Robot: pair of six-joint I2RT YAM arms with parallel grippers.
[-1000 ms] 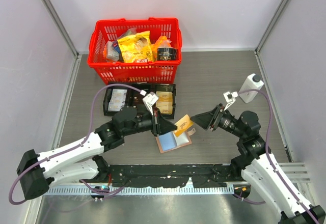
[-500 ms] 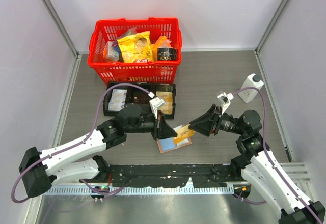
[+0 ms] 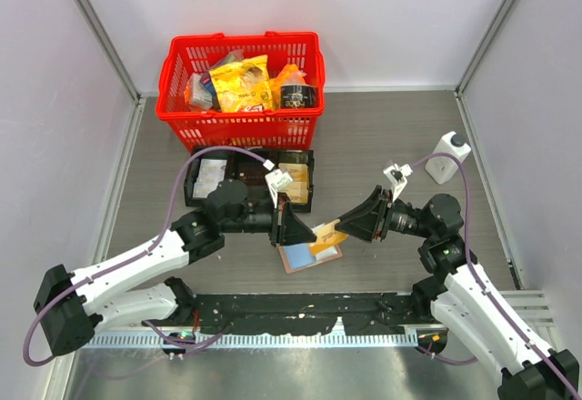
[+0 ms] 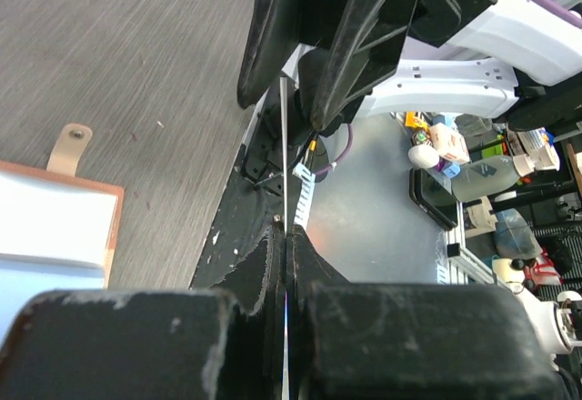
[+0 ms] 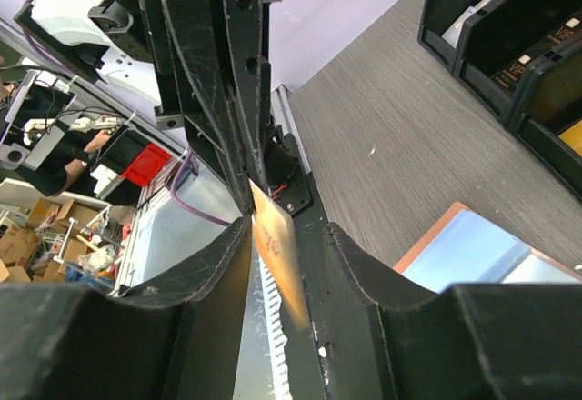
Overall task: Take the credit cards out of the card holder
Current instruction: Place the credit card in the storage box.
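Left claw [image 4: 285, 239] clamps left end of thin gold plastic credit card [image 5: 275, 253], right claw [image 5: 287, 233] open astride its right end, above open tan-pink leather card holder [image 3: 307, 256].

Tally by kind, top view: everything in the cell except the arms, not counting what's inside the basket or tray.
Basket: 1
Tray: 1
Card holder: 1
Card: 1
Bottle: 1
Total: 5
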